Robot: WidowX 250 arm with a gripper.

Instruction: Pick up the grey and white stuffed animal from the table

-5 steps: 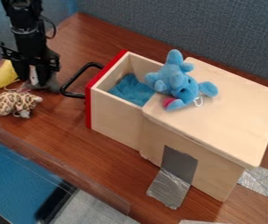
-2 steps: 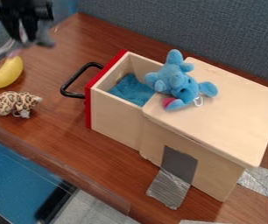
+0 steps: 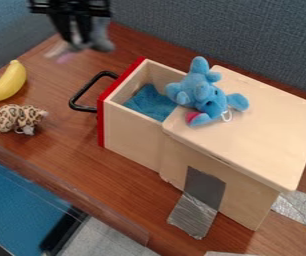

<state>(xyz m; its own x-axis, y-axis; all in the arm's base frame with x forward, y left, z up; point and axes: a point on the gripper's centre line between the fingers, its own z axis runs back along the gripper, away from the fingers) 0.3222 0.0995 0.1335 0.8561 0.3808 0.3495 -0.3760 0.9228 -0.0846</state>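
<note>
Since the gripper (image 3: 77, 40) clasped what seemed a grey toy (image 3: 101, 39) far left above the table (image 3: 65, 137), lifting was done, placing undone.

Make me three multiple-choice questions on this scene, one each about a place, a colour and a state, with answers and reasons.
1. Where is the blue plush toy?
A) Beside the banana
B) On the pale wooden box's top
C) Under the table

2. What colour is the front panel of the pale wooden drawer?
A) Red
B) Green
C) White

3. How is the grey plush toy?
A) Lying in the drawer
B) Lying on the box
C) Held up by the black two-finger gripper

Answers:
1 B: it lies at the top's edge, by the drawer's opening.
2 A: the panel behind the black handle is red.
3 C: it hangs at the gripper, above the brown table.
</note>
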